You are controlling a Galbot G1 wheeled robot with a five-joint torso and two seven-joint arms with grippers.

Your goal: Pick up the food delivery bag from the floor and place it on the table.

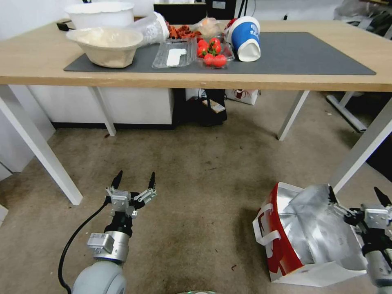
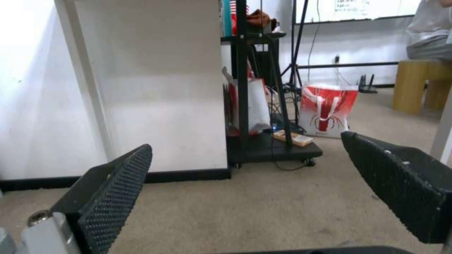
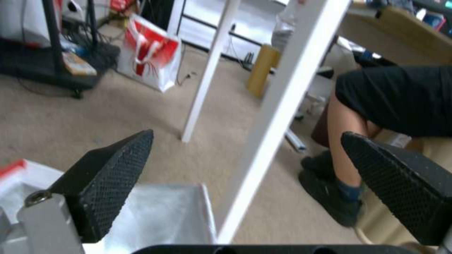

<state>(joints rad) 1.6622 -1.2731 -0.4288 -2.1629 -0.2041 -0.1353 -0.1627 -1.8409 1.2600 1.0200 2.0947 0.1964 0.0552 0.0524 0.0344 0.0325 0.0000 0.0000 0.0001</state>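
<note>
Standing upright on the floor (image 1: 192, 179), the food delivery bag (image 1: 310, 237) rests near the front right leg of the surface (image 1: 122, 77), foil mouth facing up, white strap handles on its red left face. The right gripper (image 1: 356, 199) hovers at the mouth's right rim, fingers (image 3: 111, 183) apart, far nearer than the left gripper (image 1: 134, 179), which hangs open over bare carpet well to the left. The right gripper partly hides the bag's right side.

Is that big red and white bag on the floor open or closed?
Open. The food delivery bag gapes at the top, showing its silver foil lining, as it sits on the floor.
</note>
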